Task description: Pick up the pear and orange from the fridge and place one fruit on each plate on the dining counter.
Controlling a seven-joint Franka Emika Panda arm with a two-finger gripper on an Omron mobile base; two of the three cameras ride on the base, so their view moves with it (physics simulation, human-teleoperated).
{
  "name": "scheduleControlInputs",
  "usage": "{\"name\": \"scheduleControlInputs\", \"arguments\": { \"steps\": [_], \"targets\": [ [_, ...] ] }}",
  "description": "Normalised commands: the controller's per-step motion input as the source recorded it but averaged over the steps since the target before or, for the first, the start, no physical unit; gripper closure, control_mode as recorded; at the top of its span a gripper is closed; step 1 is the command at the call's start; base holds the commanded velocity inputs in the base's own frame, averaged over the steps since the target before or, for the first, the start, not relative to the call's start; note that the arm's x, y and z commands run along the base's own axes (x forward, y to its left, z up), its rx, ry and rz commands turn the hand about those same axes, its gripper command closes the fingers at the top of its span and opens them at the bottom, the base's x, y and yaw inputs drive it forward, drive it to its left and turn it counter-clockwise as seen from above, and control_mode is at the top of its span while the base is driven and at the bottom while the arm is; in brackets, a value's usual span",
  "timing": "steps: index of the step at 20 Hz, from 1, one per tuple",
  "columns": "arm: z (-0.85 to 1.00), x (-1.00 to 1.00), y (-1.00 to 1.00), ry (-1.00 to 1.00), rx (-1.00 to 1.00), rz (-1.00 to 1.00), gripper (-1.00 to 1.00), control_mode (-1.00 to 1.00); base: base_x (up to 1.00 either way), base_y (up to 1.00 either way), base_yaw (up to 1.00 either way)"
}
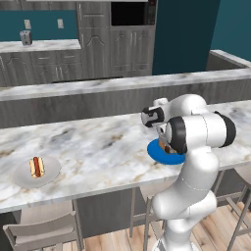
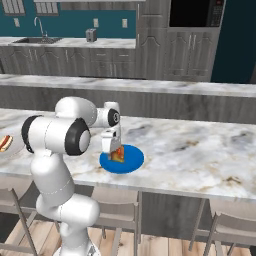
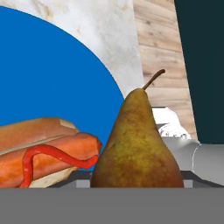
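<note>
pincer (image 2: 116,152) closed on pear (image 3: 136,142), low over blue plate (image 2: 131,162) on tabletop (image 2: 200,150); hot dog (image 3: 41,151) at pear's 9 o'clock.

**Count on the counter**

Two plates: one blue plate (image 2: 122,160), one pale plate (image 1: 37,172). Two hot dogs: one hot dog (image 1: 36,166) on the pale plate, another hot dog (image 3: 43,151) on the blue. One pear (image 3: 136,144).

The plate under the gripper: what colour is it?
Bright blue; the plate shows best in the right base view.
</note>
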Motion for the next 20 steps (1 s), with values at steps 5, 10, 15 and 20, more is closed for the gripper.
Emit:
{"name": "scheduleControlInputs", "arguments": {
  "steps": [5, 10, 15, 20],
  "targets": [
    [-0.67, 0.0, 0.0, 0.02, 0.0, 0.0, 1.0, -1.0, 0.0, 0.0, 0.0],
    [-0.62, 0.04, 0.0, 0.06, 0.02, 0.0, -1.0, -1.0, 0.0, 0.0, 0.0],
    [-0.32, 0.0, 0.0, 0.0, 0.04, 0.02, -1.0, -1.0, 0.0, 0.0, 0.0],
    [-0.07, -0.14, 0.0, -0.05, 0.01, 0.06, -1.0, -1.0, 0.0, 0.0, 0.0]
  ]
}}
